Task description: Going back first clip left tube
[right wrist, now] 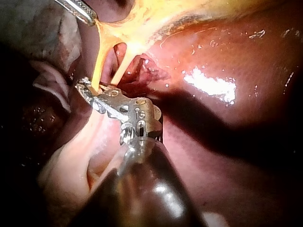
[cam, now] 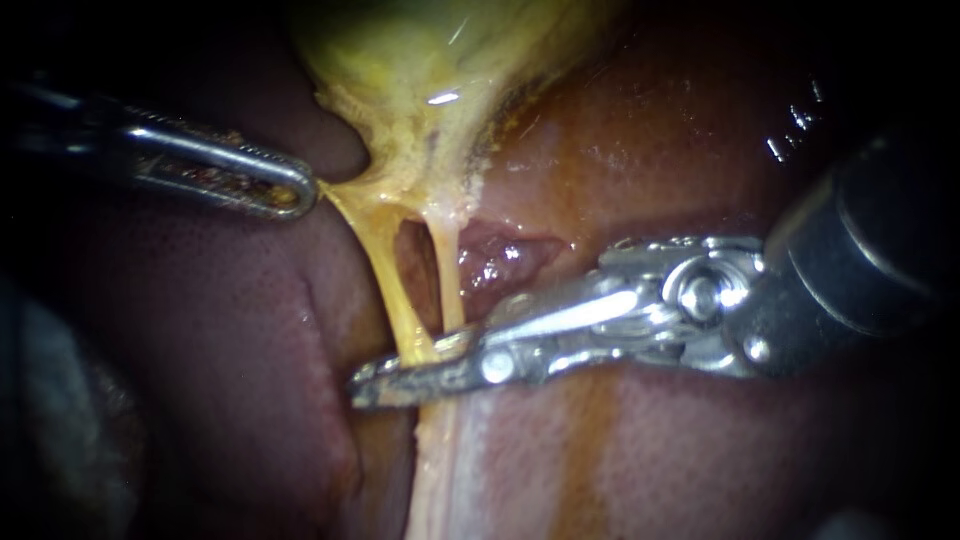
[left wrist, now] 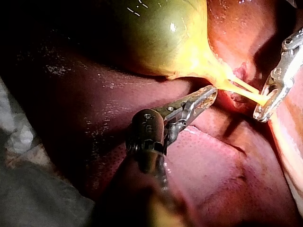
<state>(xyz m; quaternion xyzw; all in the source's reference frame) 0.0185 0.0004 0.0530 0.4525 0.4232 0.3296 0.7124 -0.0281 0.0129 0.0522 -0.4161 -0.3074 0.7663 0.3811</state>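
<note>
Jaws first: those of the left instrument [cam: 303, 190] lie pressed together at the left, pinching the yellow edge of the gallbladder [cam: 430, 60] where it narrows, and the tissue is drawn out towards them. Below that neck two pale strands run down side by side, the left tube [cam: 385, 270] and the right tube [cam: 448, 280], with a dark gap between them. Lower down the right instrument [cam: 385, 385] reaches across from the right. Its jaws are nearly together and grip the left tube from both sides. Glistening red-brown liver [cam: 700, 450] lies all around.
</note>
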